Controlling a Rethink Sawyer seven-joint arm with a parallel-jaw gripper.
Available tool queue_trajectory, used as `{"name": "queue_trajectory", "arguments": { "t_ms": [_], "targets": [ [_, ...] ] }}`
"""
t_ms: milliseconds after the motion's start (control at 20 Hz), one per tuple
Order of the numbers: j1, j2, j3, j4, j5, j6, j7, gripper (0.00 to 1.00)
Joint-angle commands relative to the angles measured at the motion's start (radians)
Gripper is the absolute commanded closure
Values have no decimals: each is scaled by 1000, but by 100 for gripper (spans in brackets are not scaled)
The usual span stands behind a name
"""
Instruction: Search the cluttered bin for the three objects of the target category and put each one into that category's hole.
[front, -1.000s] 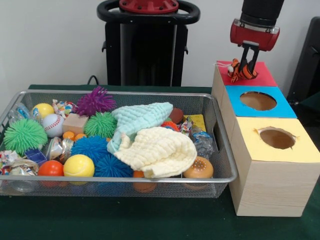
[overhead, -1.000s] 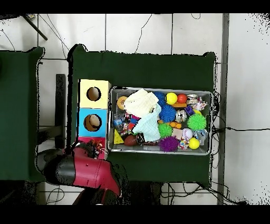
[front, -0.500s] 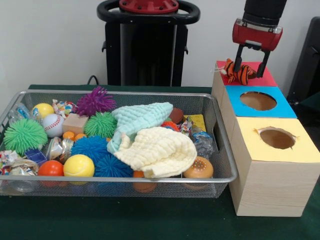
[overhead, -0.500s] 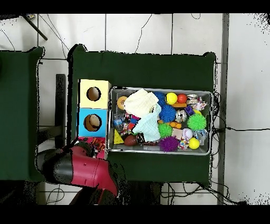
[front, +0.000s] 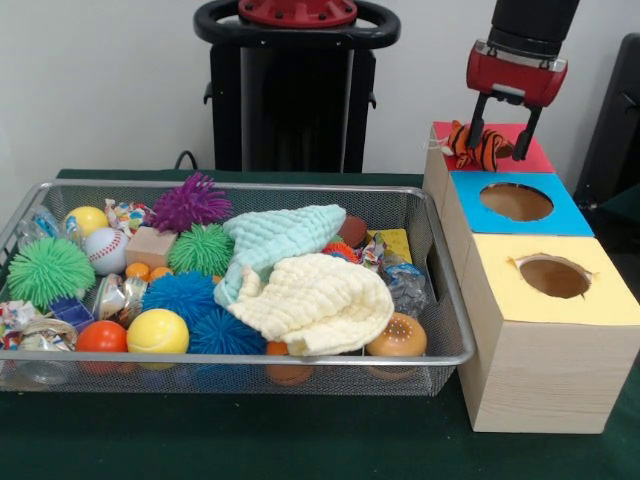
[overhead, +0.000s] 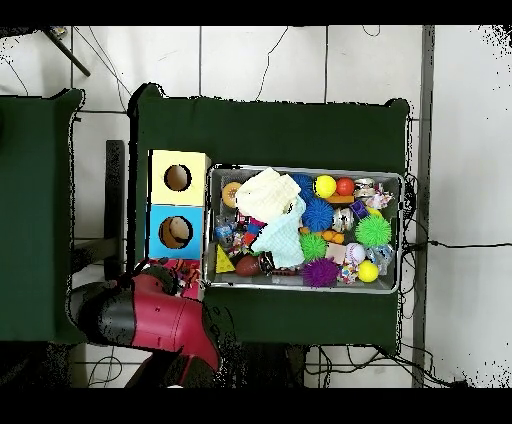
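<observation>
You are looking at a plain pale wall (front: 100, 80) behind the dark green tabletop (front: 230, 440). From above, you see a floor of large pale tiles (overhead: 260, 60) with dark joints, thin cables (overhead: 450, 244) trailing across it, and a second green-covered table (overhead: 35, 210) just beside the first.
</observation>
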Motion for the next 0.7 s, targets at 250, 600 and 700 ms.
{"name": "queue_trajectory", "arguments": {
  "t_ms": [250,600,700],
  "targets": [
    [-48,39,72,-14,65,67,240,0],
    [-58,34,85,4,69,42,229,0],
    [-60,31,87,9,70,40,228,0]
  ]
}}
